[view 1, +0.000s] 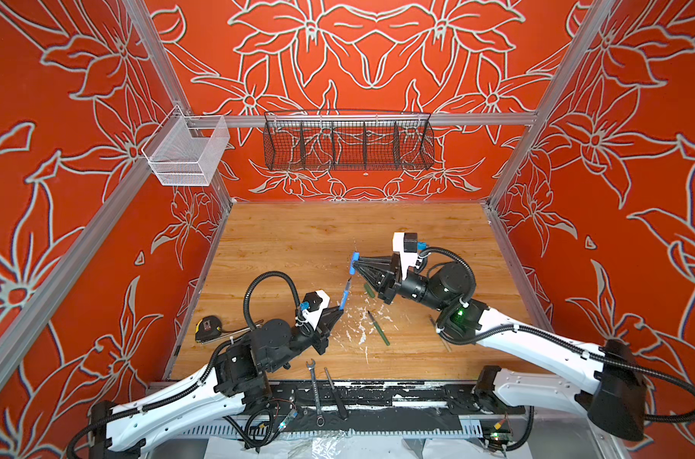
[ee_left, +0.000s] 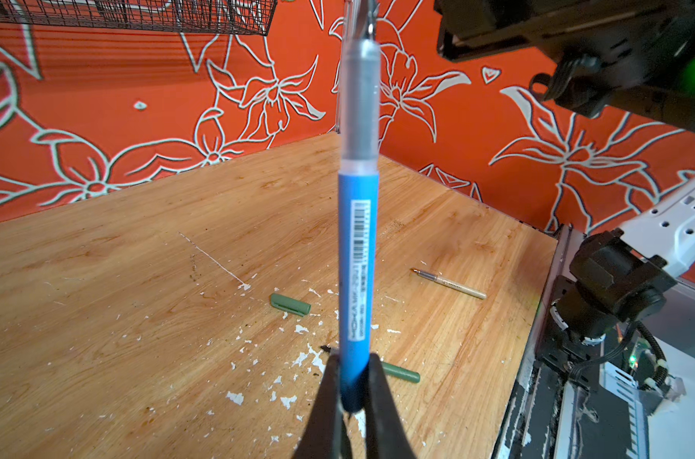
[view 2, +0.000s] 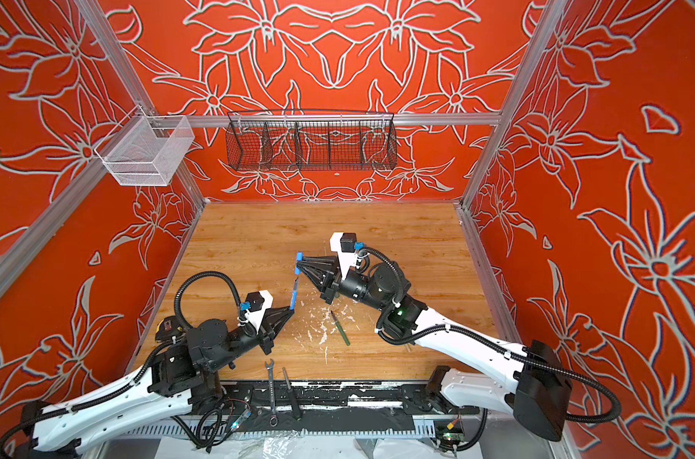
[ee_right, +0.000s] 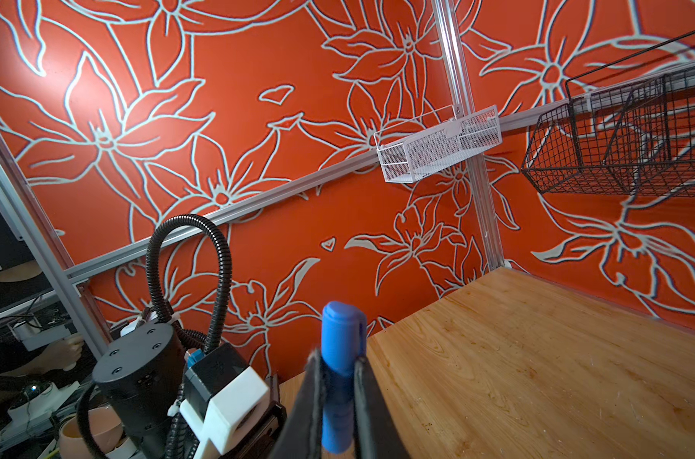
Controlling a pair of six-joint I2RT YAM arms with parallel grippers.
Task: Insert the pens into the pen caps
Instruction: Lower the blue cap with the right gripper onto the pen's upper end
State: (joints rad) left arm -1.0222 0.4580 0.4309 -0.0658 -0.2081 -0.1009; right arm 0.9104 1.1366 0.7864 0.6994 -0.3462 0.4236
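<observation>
Grips the blue pen (ee_left: 358, 258) by its rear end in the left end effector (ee_left: 354, 371), with both jaws pressed tight against the barrel. Holds it clear of the tabletop (view 1: 298, 238), with the grey tip section pointing away from the wrist toward the right arm.

Pinches the blue cap (ee_right: 342, 334) across its middle in the right end effector (ee_right: 340, 373), likewise clamped down on it, with the rounded closed end protruding past the fingers.

In both top views, sets the cap just beyond the pen's tip and roughly in line with it, with a narrow gap between the two; not yet inserted.

Flat on the tabletop between the two arms, among white flecks (view 1: 362, 337): the green pen (view 1: 379, 329), dark tip toward the back wall. Also flat, near the right end effector and apart from its pen: the green cap (view 1: 369, 290).

On the tabletop under the right arm, uncapped and mostly hidden in the top views: the tan pen (ee_left: 449, 283).

At the front edge, side by side: a wrench (view 1: 314, 389) and a slim black tool (view 1: 335, 391). At the left edge, beside the left arm: a tape measure (view 1: 208, 326).
</observation>
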